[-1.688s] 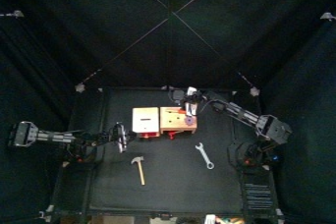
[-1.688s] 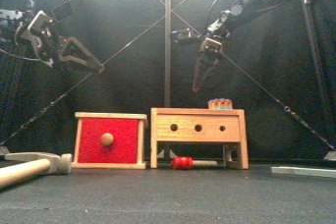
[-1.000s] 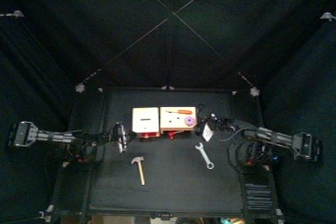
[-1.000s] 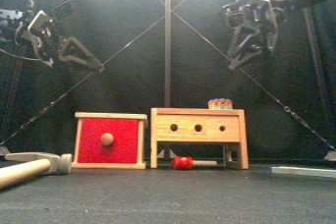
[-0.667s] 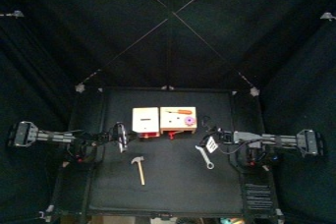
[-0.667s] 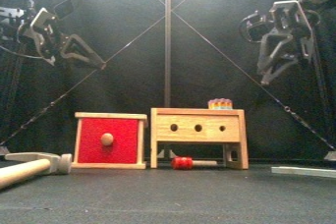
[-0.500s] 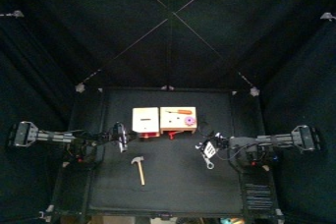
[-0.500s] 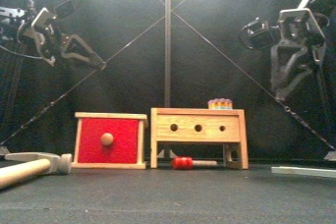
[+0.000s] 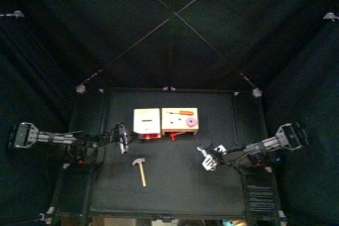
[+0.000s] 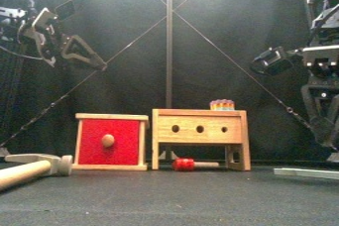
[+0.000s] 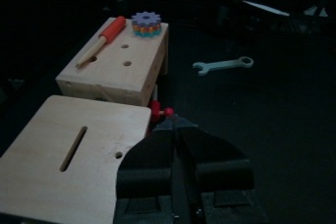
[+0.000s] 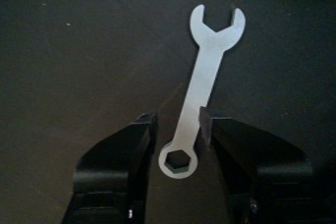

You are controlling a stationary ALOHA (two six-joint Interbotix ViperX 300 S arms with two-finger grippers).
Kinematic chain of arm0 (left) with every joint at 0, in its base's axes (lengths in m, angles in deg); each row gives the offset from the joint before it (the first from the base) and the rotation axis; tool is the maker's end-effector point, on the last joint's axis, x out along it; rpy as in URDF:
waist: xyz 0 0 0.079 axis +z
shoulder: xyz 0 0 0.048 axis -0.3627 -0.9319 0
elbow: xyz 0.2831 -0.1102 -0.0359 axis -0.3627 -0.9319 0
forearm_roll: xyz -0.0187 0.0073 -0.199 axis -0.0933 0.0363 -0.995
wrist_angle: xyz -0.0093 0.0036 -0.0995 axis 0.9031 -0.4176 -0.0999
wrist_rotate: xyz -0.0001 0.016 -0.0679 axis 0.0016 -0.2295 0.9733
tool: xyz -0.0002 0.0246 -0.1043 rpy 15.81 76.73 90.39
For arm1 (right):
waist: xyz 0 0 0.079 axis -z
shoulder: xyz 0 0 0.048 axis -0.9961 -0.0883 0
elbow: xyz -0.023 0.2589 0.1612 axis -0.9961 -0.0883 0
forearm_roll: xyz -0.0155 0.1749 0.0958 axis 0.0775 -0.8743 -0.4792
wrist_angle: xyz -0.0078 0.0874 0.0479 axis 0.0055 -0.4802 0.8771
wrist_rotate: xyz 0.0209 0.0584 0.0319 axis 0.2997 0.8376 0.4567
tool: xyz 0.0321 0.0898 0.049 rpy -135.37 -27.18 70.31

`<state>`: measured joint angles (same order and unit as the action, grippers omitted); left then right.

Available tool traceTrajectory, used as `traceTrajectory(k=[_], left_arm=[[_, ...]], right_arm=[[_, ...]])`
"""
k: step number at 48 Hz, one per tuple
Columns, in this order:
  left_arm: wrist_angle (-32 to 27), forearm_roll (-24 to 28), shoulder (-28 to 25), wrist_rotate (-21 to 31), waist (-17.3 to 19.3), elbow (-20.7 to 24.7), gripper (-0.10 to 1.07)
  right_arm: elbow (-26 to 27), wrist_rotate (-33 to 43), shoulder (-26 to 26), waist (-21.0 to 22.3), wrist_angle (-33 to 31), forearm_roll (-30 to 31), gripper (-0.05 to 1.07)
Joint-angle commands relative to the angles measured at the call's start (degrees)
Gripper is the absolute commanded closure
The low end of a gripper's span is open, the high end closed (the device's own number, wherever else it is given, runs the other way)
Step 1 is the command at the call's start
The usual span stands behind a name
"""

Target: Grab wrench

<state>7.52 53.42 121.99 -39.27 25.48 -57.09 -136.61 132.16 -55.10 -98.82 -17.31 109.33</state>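
Observation:
The slim silver wrench (image 12: 199, 76) lies flat on the black table, right of the wooden boxes. It also shows in the top view (image 9: 211, 163), the front view (image 10: 304, 172) and the left wrist view (image 11: 226, 65). My right gripper (image 12: 175, 120) is open and low over it, with the wrench's ring end and shaft between the jaws, which are not closed on it. In the top view the right gripper (image 9: 209, 154) covers the wrench's near half. My left gripper (image 11: 182, 154) is shut and empty, resting above the table's left side (image 9: 122, 139).
A red box (image 9: 146, 121) and a wooden box (image 9: 180, 121) with a small toothed gear (image 11: 144, 22) and a red-handled screwdriver (image 11: 98, 43) on top stand mid-table. A wooden-handled hammer (image 9: 138, 169) lies at front left.
My right arm has swung from above the wooden box out to the right, then down over the wrench. The left arm has not moved.

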Motion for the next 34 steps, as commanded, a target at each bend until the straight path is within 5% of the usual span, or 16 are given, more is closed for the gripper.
traceTrajectory(k=[1, 20, 34], left_arm=[[0.3, 0.0, 0.0, -0.1, 0.0, 1.1, 0.58], [0.3, 0.0, -0.1, -0.1, 0.1, 0.8, 0.58], [0.3, 0.1, -0.1, -0.1, 0.1, 0.7, 0.58]], right_arm=[[0.4, 0.1, -1.1, 0.0, 0.1, -0.1, 0.12], [-1.8, 0.1, -4.8, 0.2, 6.5, -0.4, 0.15], [-2.0, -0.1, -5.8, 0.2, 8.5, -0.4, 0.42]])
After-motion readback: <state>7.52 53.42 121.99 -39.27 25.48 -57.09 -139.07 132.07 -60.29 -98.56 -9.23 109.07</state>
